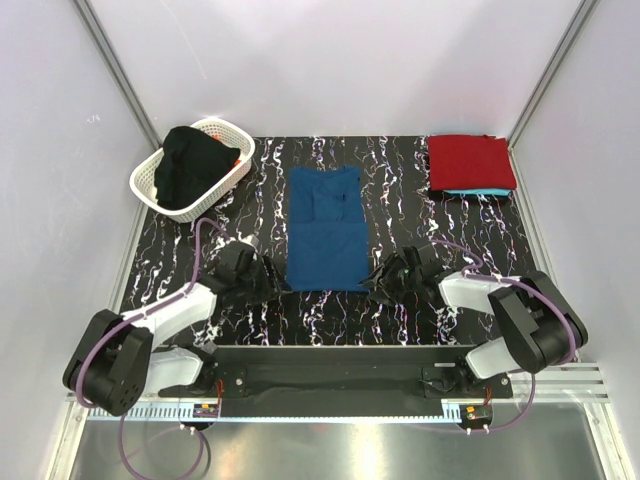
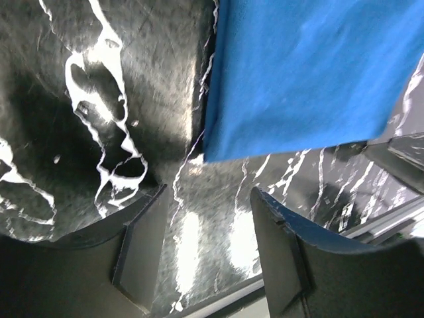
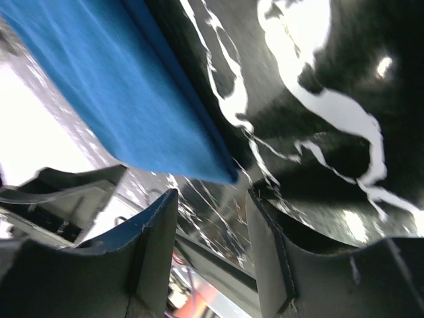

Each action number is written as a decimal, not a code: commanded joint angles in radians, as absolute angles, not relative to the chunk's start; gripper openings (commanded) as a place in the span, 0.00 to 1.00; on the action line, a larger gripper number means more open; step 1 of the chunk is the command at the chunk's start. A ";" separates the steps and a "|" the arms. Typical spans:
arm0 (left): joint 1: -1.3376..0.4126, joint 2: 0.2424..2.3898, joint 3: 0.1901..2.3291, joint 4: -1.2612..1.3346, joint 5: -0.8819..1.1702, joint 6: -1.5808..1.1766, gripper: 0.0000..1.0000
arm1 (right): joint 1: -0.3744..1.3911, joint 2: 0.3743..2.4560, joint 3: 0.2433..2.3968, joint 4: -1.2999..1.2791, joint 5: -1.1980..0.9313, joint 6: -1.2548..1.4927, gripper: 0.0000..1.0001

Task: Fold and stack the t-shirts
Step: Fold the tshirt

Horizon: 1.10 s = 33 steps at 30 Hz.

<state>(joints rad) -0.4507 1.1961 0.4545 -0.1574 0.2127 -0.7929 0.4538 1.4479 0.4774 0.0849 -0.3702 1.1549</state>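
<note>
A blue t-shirt (image 1: 325, 228) lies flat in the table's middle, its sides folded in to a long strip. My left gripper (image 1: 270, 277) is open and empty just left of the strip's near left corner (image 2: 213, 154). My right gripper (image 1: 378, 281) is open and empty just right of the near right corner (image 3: 225, 173). Neither touches the cloth. A folded red t-shirt (image 1: 470, 160) lies on a folded turquoise one (image 1: 476, 190) at the back right. A dark garment (image 1: 195, 163) fills the white basket.
The white lattice basket (image 1: 144, 180) stands at the back left. Grey walls close in the black marbled table (image 1: 400, 180) on three sides. A metal rail (image 1: 340, 368) runs along the near edge by the arm bases.
</note>
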 commanded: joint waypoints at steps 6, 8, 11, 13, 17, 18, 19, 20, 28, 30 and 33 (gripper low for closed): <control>-0.453 1.272 0.411 -0.003 0.201 -0.864 0.55 | 0.471 1.516 0.417 0.255 -0.259 1.272 0.50; -0.453 1.281 0.405 -0.003 0.187 -0.864 0.54 | 0.471 1.511 0.411 0.253 -0.239 1.276 0.47; -0.453 1.287 0.394 0.018 0.178 -0.871 0.53 | 0.471 1.503 0.403 0.255 -0.219 1.275 0.41; -0.453 1.292 0.394 0.018 0.176 -0.870 0.50 | 0.471 1.500 0.400 0.255 -0.215 1.273 0.36; -0.453 1.302 0.396 0.023 0.161 -0.859 0.41 | 0.471 1.496 0.399 0.253 -0.198 1.266 0.27; -0.454 1.302 0.397 0.023 0.157 -0.856 0.40 | 0.472 1.496 0.397 0.253 -0.196 1.262 0.25; -0.454 1.304 0.400 0.023 0.153 -0.853 0.39 | 0.471 1.494 0.397 0.253 -0.196 1.262 0.24; -0.454 1.308 0.402 0.021 0.152 -0.847 0.38 | 0.472 1.496 0.396 0.253 -0.198 1.262 0.24; -0.453 1.312 0.410 0.026 0.157 -0.847 0.28 | 0.472 1.447 0.393 0.215 -0.183 1.250 0.27; -0.454 1.312 0.411 0.025 0.155 -0.844 0.26 | 0.472 1.447 0.400 0.209 -0.183 1.241 0.23; -0.453 1.316 0.416 0.021 0.149 -0.841 0.26 | 0.472 1.457 0.402 0.218 -0.190 1.239 0.18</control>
